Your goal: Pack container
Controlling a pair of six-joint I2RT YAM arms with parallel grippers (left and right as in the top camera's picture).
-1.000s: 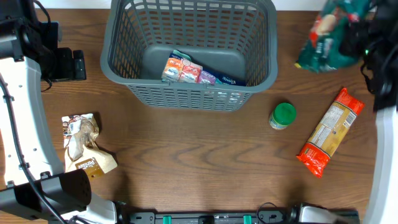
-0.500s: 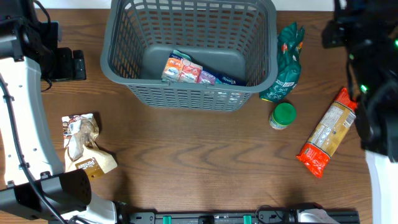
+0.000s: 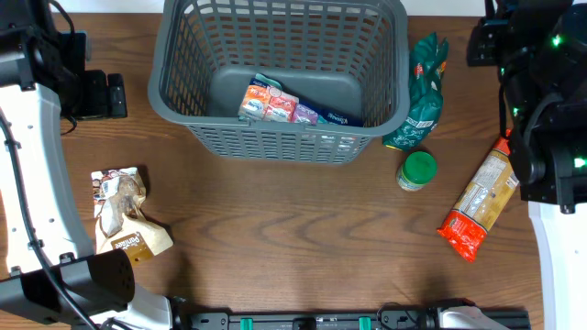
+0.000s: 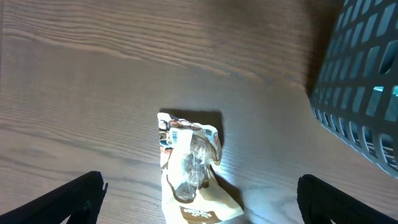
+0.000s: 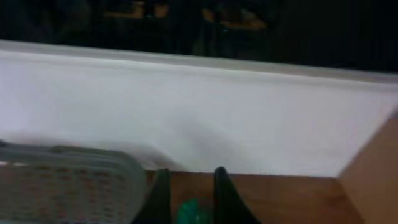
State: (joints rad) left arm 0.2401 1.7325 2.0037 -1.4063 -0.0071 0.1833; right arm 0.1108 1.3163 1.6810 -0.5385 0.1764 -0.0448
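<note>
While the left gripper (image 4: 202, 196) hangs with jaws spread wide and empty above a crumpled brown-and-white snack pouch (image 4: 189, 165), the large dark grey slotted plastic basket (image 3: 266, 142) sits far back on the brown wooden table (image 3: 293, 247), small colourful packets (image 3: 280, 103) inside. A crinkled green bag (image 3: 420, 92) leans on its right wall, near a green-lidded jar (image 3: 417, 170) and an orange pasta packet (image 3: 481, 197). The right gripper (image 5: 191, 193) shows fingers nearly shut and empty, with the green bag beyond them on the table

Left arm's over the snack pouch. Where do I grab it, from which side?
Come straight down and pinch the snack pouch across its crumpled raised middle. It lies flat on the table, so its edges likely offer little purchase; the bunched centre fits inside the open left gripper.
</note>
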